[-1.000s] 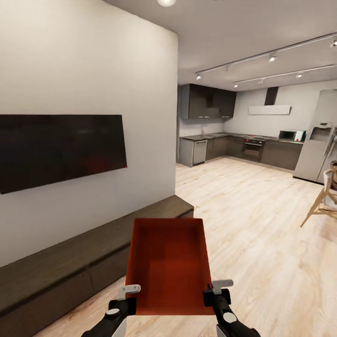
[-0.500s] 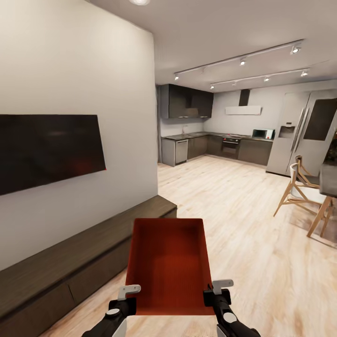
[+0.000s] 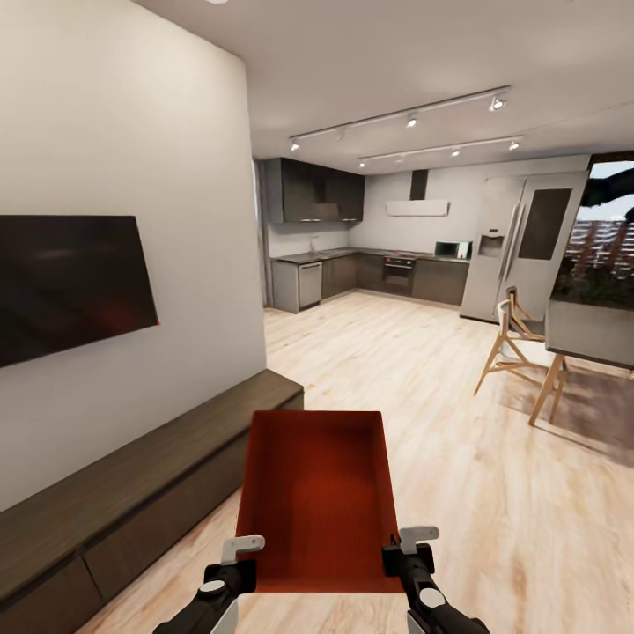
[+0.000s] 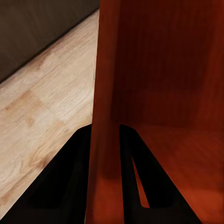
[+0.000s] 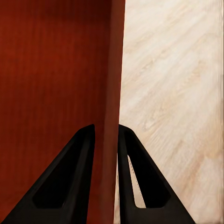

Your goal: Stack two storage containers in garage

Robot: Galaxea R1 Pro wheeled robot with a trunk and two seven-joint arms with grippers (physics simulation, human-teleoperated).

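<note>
- Living room (image 3: 414,379) spreads out ahead with light wood-plank flooring, and it opens at the far end onto a kitchen (image 3: 370,264) of dark cabinets beneath ceiling track lights.
- White wall (image 3: 132,132) on the left side of the head view carries a black TV (image 3: 70,286).
- Long low dark cabinet (image 3: 132,493) runs along the base of that wall, its far end just beside the bin's left far corner in the head view.
- Tall grey fridge (image 3: 515,246) stands at the kitchen's right end, with a wooden chair (image 3: 515,348) and a table (image 3: 590,335) nearer on the right.
- Storage container (image 3: 317,497), 1 orange-red open-top bin, is held level above the wood floor in front of the robot, between the 2 arms; its inside is bare.
- Left gripper (image 4: 105,140) is clamped on the container's left side wall, 1 black finger (image 4: 70,177) outside and 1 inside.
- Right gripper (image 5: 106,140) is clamped likewise on the right side wall, with 1 finger (image 5: 140,177) over the floor side and 1 within the bin.
</note>
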